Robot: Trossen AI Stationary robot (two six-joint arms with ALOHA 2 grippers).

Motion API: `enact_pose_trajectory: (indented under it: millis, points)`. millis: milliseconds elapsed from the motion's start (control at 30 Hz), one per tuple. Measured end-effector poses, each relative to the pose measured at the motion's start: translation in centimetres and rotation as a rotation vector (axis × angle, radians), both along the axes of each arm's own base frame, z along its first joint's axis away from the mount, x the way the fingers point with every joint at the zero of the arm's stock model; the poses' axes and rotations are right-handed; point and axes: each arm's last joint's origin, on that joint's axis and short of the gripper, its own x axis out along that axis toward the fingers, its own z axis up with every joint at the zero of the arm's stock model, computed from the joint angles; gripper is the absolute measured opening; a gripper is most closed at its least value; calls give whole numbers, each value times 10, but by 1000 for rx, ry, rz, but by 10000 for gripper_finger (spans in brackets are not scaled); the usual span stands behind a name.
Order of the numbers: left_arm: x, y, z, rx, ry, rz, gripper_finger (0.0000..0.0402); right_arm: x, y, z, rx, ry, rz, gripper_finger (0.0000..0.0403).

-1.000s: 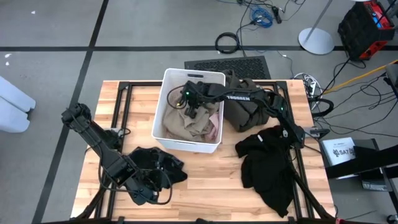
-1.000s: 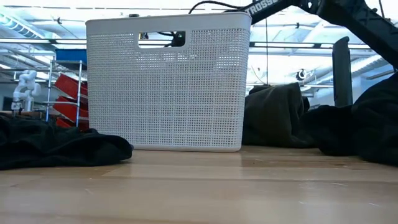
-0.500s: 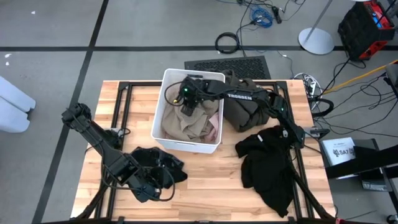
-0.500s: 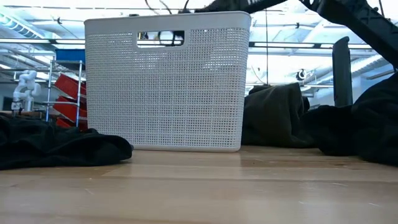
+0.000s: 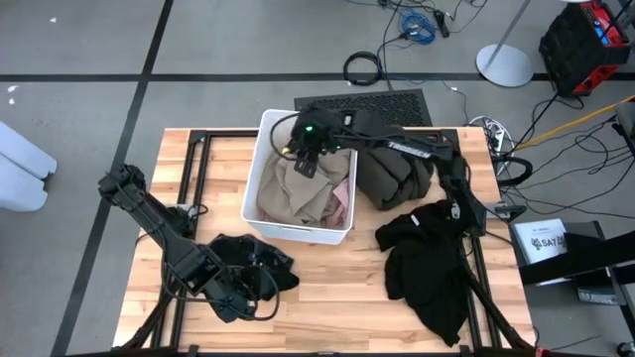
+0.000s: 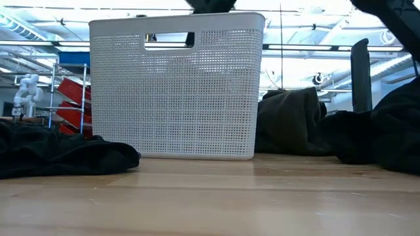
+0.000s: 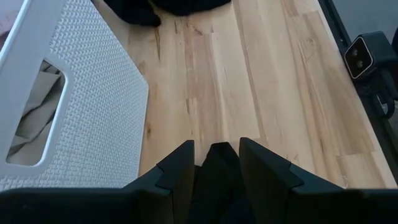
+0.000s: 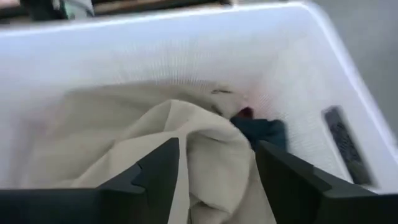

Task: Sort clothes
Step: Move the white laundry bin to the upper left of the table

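The right gripper point(image 8: 211, 165) has let go and lifted above the bin point(image 5: 260, 164); tan garment point(image 5: 303, 190) dropped inside (fingers open, empty). The left gripper point(image 7: 216, 163) hovers over black cloth point(image 7: 214, 180).

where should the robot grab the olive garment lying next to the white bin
Take the olive garment at its bunched top fold, coming straight down from above. It sits heaped against the white bin's right wall, so a side approach from the bin is blocked, and the raised folds give the end effector cloth to pinch.

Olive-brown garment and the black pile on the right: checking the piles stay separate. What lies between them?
Nothing: the olive-brown garment and black pile nearly meet in the high view.
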Motion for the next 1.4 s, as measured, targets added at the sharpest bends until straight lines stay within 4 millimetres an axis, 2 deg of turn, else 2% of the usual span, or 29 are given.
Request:
enact_pose_trajectory:
  millis: [167, 300, 500, 700, 900, 1000, 1133, 1300, 1400]
  points:
    - [0, 0, 0, -6, -1, 4, 136, -24, 20, 33, 61, -72, -1, 197]
    - [0, -1, 0, -10, 0, 1, 136, -40, 56, 47, 261, -68, 158, 197]
    - [0, -1, 0, -31, 1, 16, 136, -51, 127, 48, 354, 36, 333, 196]
    - [0, -1, 1, -49, -3, 16, 136, -71, 211, 40, 433, 198, 459, 196]
    - [0, -1, 1, -64, -2, 30, 136, -101, 292, 36, 336, 213, 468, 196]
    - [1, -2, 1, -76, -6, 38, 136, -114, 322, 25, 222, 190, 383, 196]
    - [2, -4, 1, -100, -20, 45, 136, -138, 350, 3, 40, 131, 170, 196]
    - [5, -10, -8, -77, 3, 36, 136, -163, 380, -44, 39, 146, 15, 196]
    - [9, -15, -18, -35, 27, 16, 136, -172, 390, -78, 60, 147, -68, 196]
